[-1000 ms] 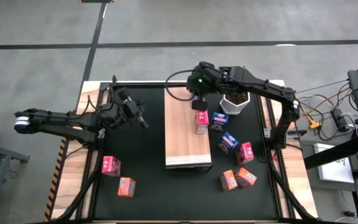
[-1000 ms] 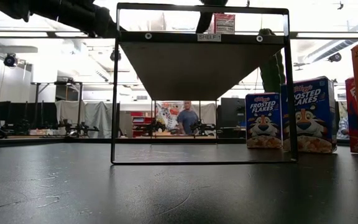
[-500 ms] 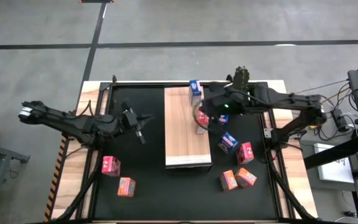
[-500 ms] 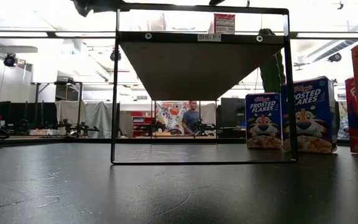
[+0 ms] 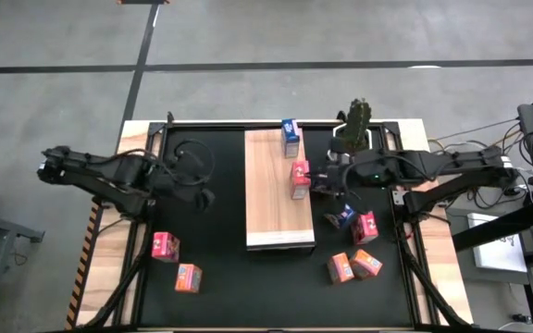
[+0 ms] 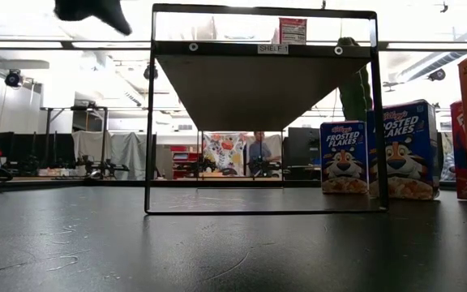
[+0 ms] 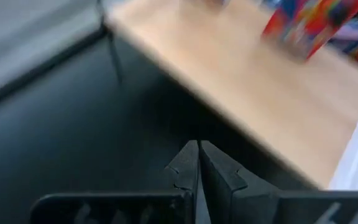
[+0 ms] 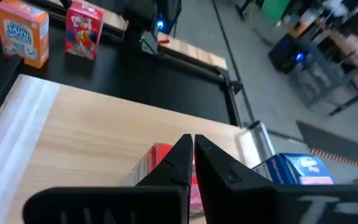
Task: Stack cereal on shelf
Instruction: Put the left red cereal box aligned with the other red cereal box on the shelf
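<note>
The shelf is a light wood board on a black frame in the middle of the mat. A blue cereal box stands at its far end. A pink-red box stands on its right side and also shows in the low view. My right gripper is shut and empty. It is level, just right of the pink-red box, which lies behind its fingertips in the right wrist view. My left gripper is shut and empty over the mat, left of the shelf. My right gripper's shut fingertips stand at the pink-red box's right side, coming level from the table's right. I cannot tell whether they touch it.
On the mat to the right are two blue boxes, a pink-red box and two orange boxes. At the near left are a pink-red box and an orange box. A cactus stands at the far right.
My right gripper has gone from the shelf's far end, where the blue box now stands free, toward the near edge and then right, to beside the pink-red box. My left gripper has gone a little toward the near edge.
</note>
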Available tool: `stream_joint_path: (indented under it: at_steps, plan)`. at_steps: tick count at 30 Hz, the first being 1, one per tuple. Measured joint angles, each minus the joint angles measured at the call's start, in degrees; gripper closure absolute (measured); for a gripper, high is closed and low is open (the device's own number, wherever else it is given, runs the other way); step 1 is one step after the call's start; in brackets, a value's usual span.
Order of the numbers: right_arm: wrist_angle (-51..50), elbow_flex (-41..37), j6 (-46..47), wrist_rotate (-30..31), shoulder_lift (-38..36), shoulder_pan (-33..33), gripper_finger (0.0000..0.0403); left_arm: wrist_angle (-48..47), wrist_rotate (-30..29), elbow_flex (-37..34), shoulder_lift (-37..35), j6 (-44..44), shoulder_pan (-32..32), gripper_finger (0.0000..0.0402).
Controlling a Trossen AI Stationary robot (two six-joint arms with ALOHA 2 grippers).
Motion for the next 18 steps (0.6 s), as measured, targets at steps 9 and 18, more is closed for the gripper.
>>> stream_joint_path:
  at_steps: [9, 18]
  plan:
    - [9.5, -10.5, -3.8, -1.0, -7.2, 0.0, 0.0394, -10.0, 18.4, 0.0, 3.3, -23.7, -2.8, 0.0371]
    - [9.5, -13.1, -3.9, -1.2, -12.2, 0.0, 0.0394, -18.5, 20.6, -5.4, 3.1, -47.7, -17.6, 0.0242]
